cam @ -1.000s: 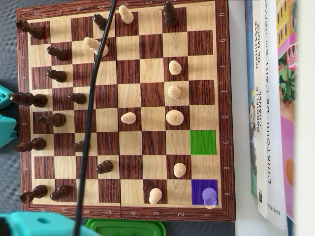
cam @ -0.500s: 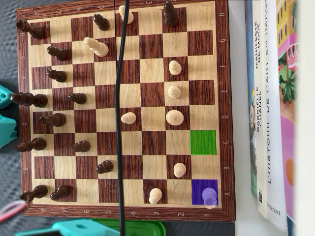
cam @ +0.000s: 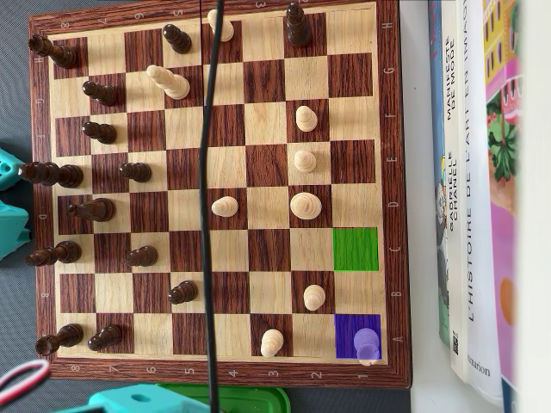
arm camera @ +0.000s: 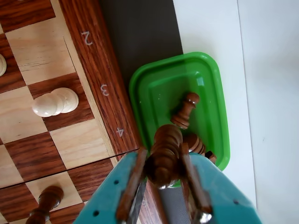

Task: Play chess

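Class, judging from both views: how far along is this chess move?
Done: two dark pieces already lie in the green tray. In hand: the tool grips a dark piece above the tray, not yet released. Left: the piece on the purple square hasn't reached the green square.

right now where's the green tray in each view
Wrist view: the green tray sits right of centre, just off the board's numbered edge, holding dark pieces.
Overhead view: only a strip of the green tray shows at the bottom edge, below the board.
Shared landmark: the light pawn on file 3.
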Controlling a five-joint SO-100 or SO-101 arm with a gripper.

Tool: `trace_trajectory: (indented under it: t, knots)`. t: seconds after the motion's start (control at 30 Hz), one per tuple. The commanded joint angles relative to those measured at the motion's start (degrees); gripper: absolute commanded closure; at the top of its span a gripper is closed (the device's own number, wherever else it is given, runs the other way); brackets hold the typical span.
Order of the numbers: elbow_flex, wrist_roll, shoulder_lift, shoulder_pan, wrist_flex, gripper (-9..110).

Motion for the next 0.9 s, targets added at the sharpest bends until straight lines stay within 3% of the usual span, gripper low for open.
trace_trajectory:
  t: [0.0,0.43,0.87]
  knots:
    - [-3.08,0.35,0.53,-0.18,0.09,89]
    - [-3.25,0.35,0.62,-1.41,-0.26,88]
    - [-3.25,9.14,10.9,-15.29,-0.44,88]
